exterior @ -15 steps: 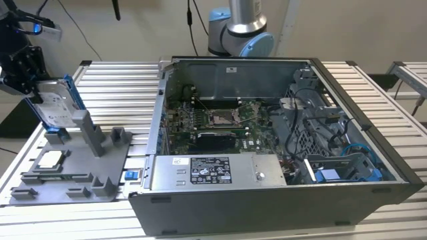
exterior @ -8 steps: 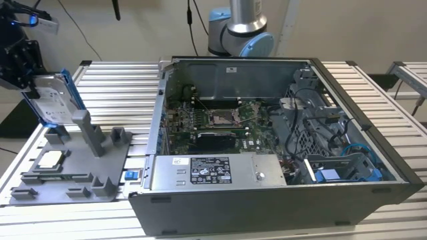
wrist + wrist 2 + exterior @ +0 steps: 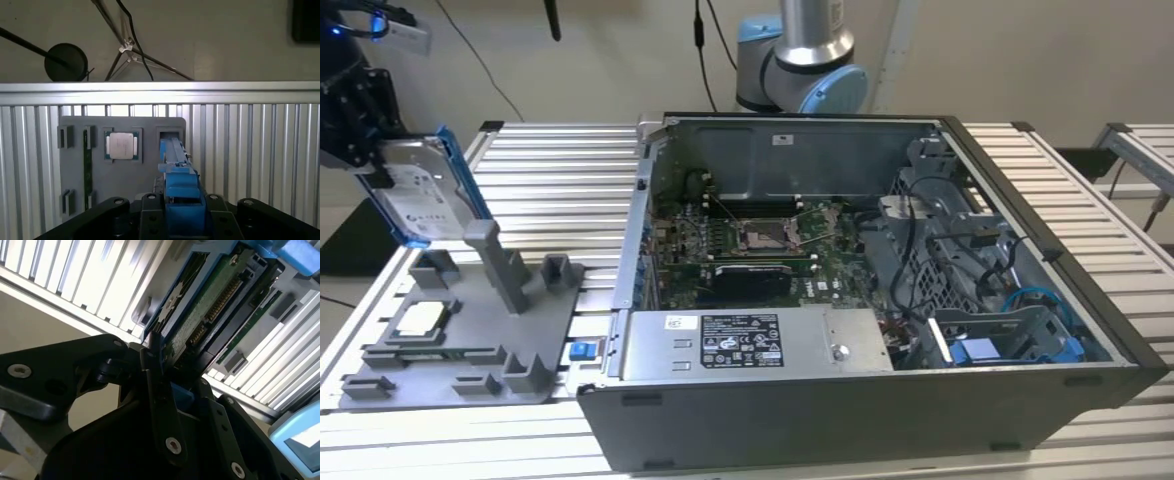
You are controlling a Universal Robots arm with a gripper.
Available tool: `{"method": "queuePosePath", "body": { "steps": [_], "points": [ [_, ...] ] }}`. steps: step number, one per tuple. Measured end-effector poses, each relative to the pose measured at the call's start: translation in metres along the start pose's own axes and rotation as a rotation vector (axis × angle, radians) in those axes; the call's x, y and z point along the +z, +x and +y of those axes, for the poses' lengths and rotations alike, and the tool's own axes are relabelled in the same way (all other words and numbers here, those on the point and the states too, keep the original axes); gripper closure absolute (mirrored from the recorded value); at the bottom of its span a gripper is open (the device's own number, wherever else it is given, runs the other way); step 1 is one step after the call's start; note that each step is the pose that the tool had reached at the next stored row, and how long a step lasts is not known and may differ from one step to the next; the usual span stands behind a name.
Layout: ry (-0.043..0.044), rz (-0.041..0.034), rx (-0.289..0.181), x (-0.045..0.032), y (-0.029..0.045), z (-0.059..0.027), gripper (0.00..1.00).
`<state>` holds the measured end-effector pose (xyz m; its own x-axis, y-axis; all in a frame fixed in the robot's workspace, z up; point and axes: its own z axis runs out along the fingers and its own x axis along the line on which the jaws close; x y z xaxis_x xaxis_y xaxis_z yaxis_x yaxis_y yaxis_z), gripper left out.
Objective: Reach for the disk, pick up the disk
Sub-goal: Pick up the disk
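The disk [image 3: 424,200], silver-grey with a white label and a blue frame, hangs on edge and tilted at the exterior view's left, above the far end of the grey fixture plate [image 3: 467,345]. My black gripper [image 3: 380,165] is shut on its upper end. In the first wrist view the disk [image 3: 176,160] shows edge-on, running away from the gripper [image 3: 182,207] toward an open slot in the plate. The second wrist view shows the disk's green circuit-board side [image 3: 212,305] clamped in the gripper [image 3: 170,375].
A small square silver chip [image 3: 420,318] lies in the fixture plate among upright grey posts [image 3: 500,265]. An open computer case [image 3: 854,280] takes up the middle and right of the slatted metal table [image 3: 547,160]. The arm's base [image 3: 801,60] stands behind the case.
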<state>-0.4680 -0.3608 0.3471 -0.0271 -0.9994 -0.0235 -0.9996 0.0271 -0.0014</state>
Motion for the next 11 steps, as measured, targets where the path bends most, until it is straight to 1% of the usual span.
{"method": "queuePosePath", "body": {
  "steps": [6, 11],
  "points": [
    [0.0, 0.0, 0.0, -0.0091, -0.0002, 0.0, 1.0],
    [0.0, 0.0, 0.0, -0.0191, -0.0005, 0.0, 1.0]
  ]
}}
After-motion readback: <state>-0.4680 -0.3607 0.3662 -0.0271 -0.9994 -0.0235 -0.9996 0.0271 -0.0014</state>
